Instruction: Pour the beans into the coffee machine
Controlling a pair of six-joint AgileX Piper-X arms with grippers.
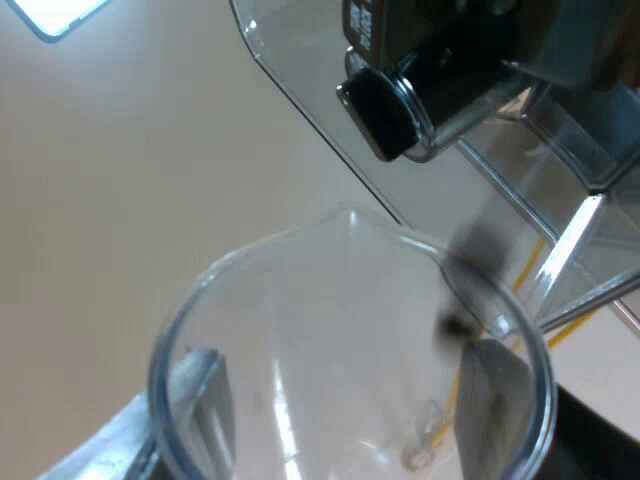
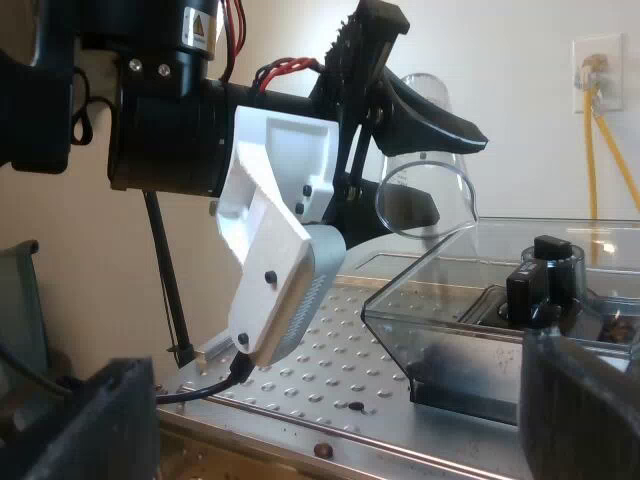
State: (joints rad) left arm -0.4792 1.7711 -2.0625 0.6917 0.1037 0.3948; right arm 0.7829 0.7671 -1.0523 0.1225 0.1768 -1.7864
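Holds the measuring glass clamped between the fingers of the left gripper, tipped mouth-down just above the clear bean hopper with its black knob on the espresso machine, and has the right gripper open, fingers spread wide, level with the hopper's wall.

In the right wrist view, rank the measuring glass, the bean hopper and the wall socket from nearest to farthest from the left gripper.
1. The measuring glass: held between the fingers of the left gripper.
2. The bean hopper: just beneath the glass's tipped mouth.
3. The wall socket: on the wall behind, farthest.
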